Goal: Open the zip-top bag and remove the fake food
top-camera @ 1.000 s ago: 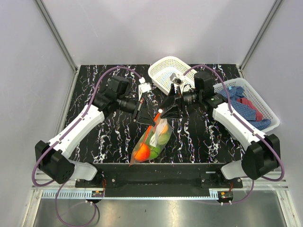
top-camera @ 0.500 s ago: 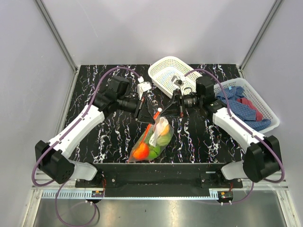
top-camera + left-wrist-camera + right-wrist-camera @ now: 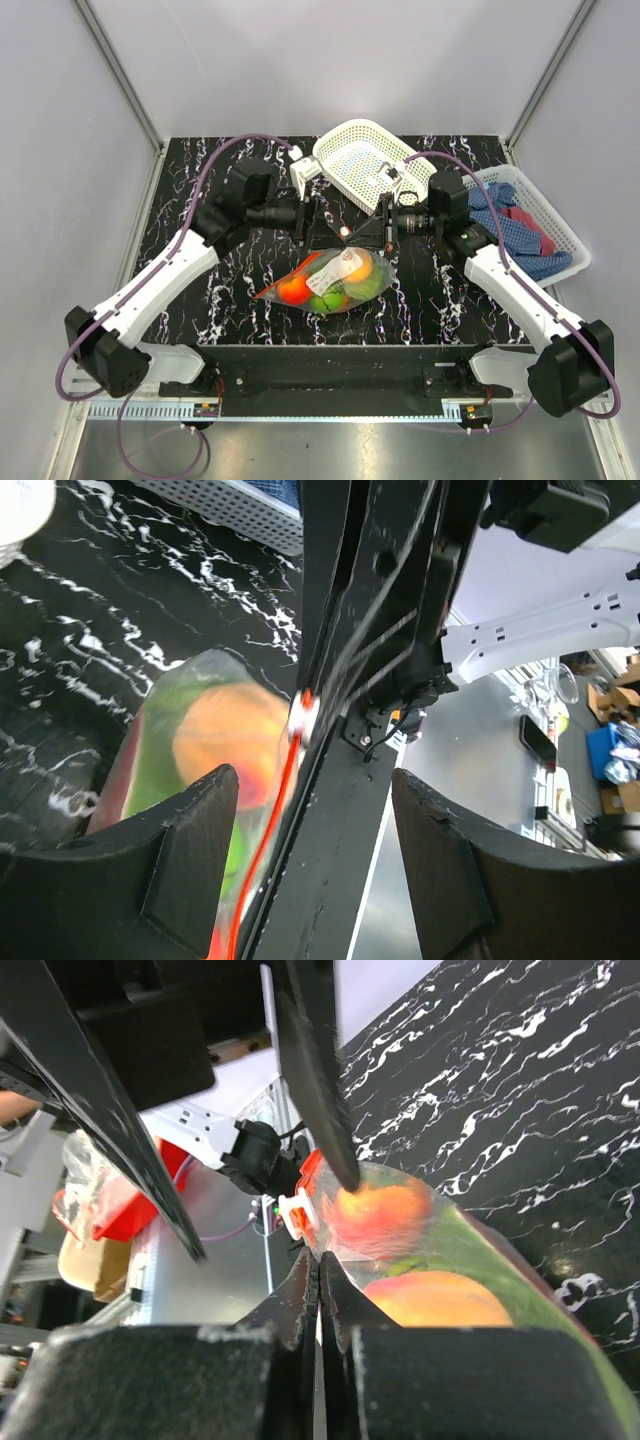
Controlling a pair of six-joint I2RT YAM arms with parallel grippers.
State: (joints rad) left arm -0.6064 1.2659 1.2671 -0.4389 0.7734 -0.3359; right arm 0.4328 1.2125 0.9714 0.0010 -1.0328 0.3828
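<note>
The clear zip-top bag (image 3: 325, 282) hangs crosswise over the table's front middle, its orange-red zip strip (image 3: 280, 810) along one edge. The fake food shows through the plastic: an orange ball (image 3: 293, 288), green pieces (image 3: 330, 297) and another orange ball (image 3: 355, 268). My right gripper (image 3: 383, 235) is shut on the bag's edge (image 3: 345, 1260), right beside the white slider (image 3: 298, 1215). My left gripper (image 3: 312, 225) hangs open just above the bag's far side. Its fingers (image 3: 180, 860) hold nothing. Both grippers face each other, a little apart.
A white lattice basket (image 3: 360, 160) stands at the back middle. Another white basket (image 3: 530, 215) at the right holds blue and red cloths (image 3: 515, 225). Pale walls close in the black marbled table (image 3: 200, 290) on three sides.
My left gripper has let go of the bag and opened. The right gripper has shut on the bag's edge. The bag swung from lengthwise to crosswise.
</note>
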